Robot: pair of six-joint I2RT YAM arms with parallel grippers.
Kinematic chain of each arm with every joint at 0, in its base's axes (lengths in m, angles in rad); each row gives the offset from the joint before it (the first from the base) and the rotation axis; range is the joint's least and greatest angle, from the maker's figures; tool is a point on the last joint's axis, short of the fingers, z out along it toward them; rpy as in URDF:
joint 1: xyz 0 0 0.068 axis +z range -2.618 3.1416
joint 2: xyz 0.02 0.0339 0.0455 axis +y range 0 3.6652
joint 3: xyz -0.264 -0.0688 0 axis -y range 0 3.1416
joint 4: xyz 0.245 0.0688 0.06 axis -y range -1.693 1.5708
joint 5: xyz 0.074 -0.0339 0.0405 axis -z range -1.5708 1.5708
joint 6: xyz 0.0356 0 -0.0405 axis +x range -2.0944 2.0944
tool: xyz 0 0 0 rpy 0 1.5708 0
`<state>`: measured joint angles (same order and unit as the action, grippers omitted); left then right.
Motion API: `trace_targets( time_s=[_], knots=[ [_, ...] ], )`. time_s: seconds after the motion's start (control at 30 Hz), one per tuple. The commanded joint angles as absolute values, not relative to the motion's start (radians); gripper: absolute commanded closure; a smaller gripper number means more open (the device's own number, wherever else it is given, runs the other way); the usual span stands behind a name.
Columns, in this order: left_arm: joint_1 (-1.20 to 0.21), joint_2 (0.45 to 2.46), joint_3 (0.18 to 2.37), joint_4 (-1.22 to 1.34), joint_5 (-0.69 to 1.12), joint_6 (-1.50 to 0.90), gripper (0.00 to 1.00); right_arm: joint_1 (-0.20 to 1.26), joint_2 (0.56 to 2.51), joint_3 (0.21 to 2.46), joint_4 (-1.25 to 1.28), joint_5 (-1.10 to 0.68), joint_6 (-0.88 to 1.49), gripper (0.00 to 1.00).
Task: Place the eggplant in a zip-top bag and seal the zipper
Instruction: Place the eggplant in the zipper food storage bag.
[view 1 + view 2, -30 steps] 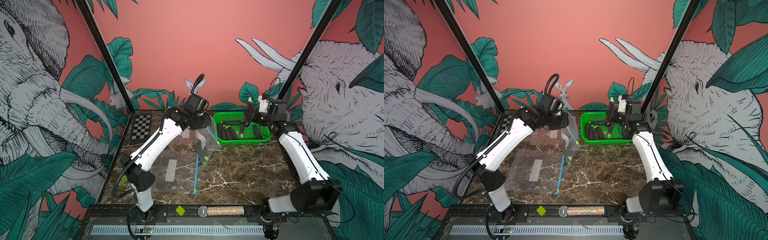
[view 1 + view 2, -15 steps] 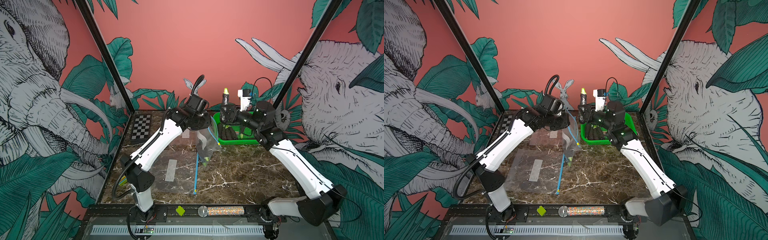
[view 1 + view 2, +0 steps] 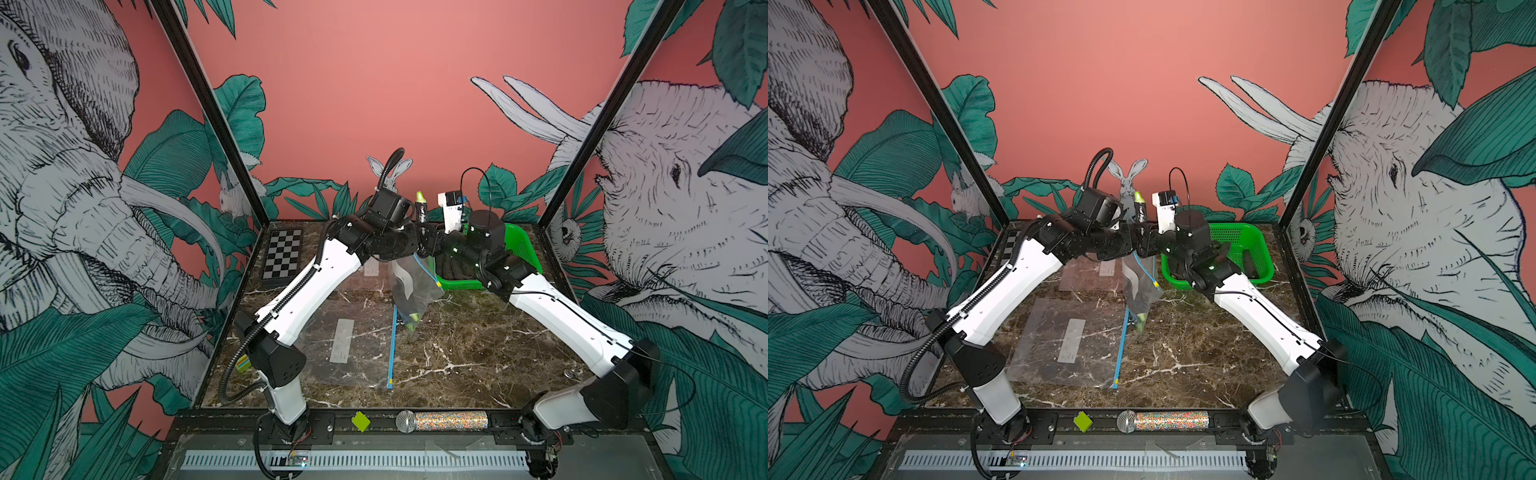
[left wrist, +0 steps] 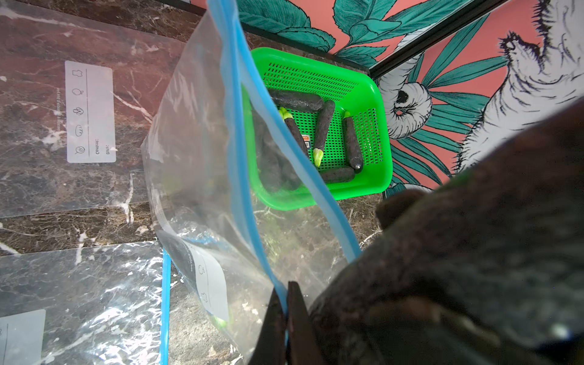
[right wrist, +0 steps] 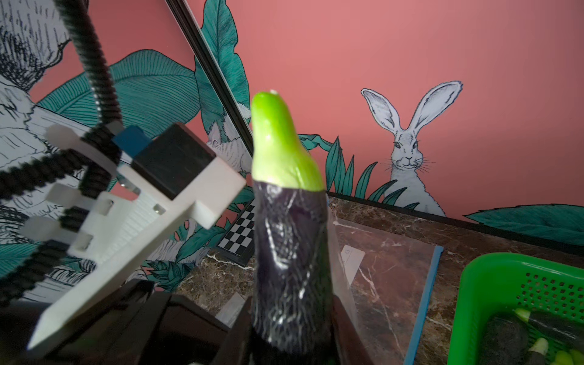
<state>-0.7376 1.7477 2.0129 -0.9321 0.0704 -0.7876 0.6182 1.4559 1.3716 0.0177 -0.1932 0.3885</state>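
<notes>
Left jaws clenched flat on the blue zipper strip of the zip-top bag (image 4: 196, 158), lower centre of the left wrist view. The bag is clear, creased film and hangs open-mouthed below them. A white label panel on it carries small icons, its print too fine to read. A dark shape with a green tip shows through its lower corner in both top views. Right jaws grasp the lower end of the eggplant (image 5: 290, 252). It has a glossy, wrinkled, dark purple skin and a smooth lime-green stem, and it stands upright at frame centre. In a top view the eggplant (image 3: 422, 210) sits just beside the left arm's wrist, above the bag (image 3: 409, 286) mouth. One second ago the right arm was over the green basket (image 3: 519, 245) at right of centre. It has since swung left with the eggplant, while the left arm and bag are unchanged. The basket is perforated plastic and holds several more eggplants (image 4: 325, 126), one bearing an orange sticker, illegible. Spare bags (image 3: 345, 332) lie flat on the brown marble counter (image 3: 457, 353), with blue zipper edges. One label (image 4: 90, 112) shows icons and mirrored print, not reliably legible. A checkerboard (image 3: 282, 257) lies at the counter's far left.
</notes>
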Motion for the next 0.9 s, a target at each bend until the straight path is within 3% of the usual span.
trace_targets(
  time_s=[0.0,0.43,0.87],
  knots=[
    [-0.734,1.687,2.016,-0.935,0.076,-0.803,1.0,0.624,1.46,1.36,0.052,-0.141,0.328,0.84],
    [-0.735,1.704,2.087,-0.976,0.077,-0.808,1.0,0.625,1.439,1.319,0.01,-0.137,0.215,0.83],
    [-0.735,1.674,2.065,-0.966,0.04,-0.833,1.0,0.625,1.411,1.294,-0.019,-0.167,0.17,0.75]
  ],
)
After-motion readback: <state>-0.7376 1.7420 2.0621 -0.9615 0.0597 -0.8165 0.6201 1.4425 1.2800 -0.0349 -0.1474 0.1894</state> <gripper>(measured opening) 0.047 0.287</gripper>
